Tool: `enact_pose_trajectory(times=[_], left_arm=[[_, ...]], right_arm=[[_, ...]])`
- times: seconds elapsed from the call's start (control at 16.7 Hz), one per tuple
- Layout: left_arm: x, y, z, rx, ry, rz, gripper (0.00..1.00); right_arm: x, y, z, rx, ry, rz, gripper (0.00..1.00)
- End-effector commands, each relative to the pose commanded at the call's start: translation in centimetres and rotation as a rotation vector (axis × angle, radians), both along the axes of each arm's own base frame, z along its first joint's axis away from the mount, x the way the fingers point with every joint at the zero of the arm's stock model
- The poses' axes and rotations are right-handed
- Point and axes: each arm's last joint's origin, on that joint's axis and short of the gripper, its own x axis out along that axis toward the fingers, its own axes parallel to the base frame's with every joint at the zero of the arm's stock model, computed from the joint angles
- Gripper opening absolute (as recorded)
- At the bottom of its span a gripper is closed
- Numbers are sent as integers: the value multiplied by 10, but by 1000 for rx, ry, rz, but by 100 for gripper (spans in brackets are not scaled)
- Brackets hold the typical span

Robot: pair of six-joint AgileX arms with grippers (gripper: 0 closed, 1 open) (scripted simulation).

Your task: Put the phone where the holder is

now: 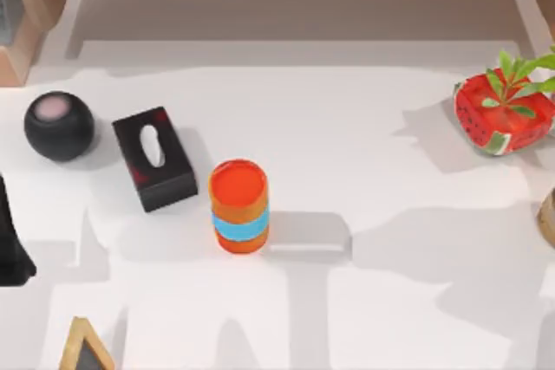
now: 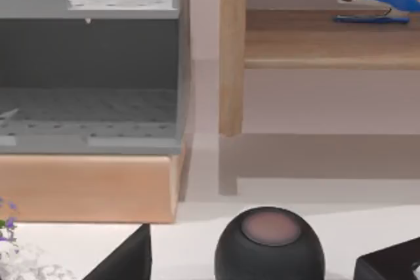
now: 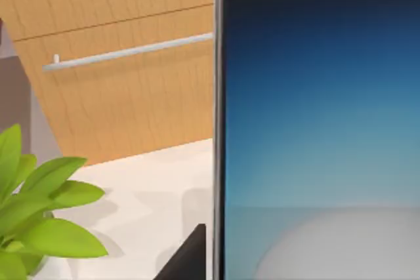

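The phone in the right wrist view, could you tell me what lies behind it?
Beside the phone show a wooden panel with a metal bar, white table and green leaves. The phone's upright screen covers whatever stands directly behind it.

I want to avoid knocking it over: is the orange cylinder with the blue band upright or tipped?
Upright. The top view looks down on the orange cylinder, its round top facing the camera, base on the table.

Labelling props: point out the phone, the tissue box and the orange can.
phone (image 3: 315, 129): right wrist view, mid-screen.
tissue box (image 1: 154, 159): top view, top face.
orange can (image 1: 238, 188): top view, lid.
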Motion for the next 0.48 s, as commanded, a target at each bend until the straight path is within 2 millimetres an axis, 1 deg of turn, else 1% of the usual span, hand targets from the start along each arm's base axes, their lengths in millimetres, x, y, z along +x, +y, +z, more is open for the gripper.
enact_pose_trajectory(times=[0.12,0.24,0.36,0.48], left_arm=[[0,0,0,0,0,0,100],[0,0,0,0,0,0,100],[0,0,0,0,0,0,100],[0,0,0,0,0,0,100]], right_arm=[[-18,-6,-12,-17,1,-55,0],[-32,-10,-22,-30,6,-98,0],[-40,-11,-28,-38,11,-127,0],[-43,-12,-30,-40,13,-136,0]])
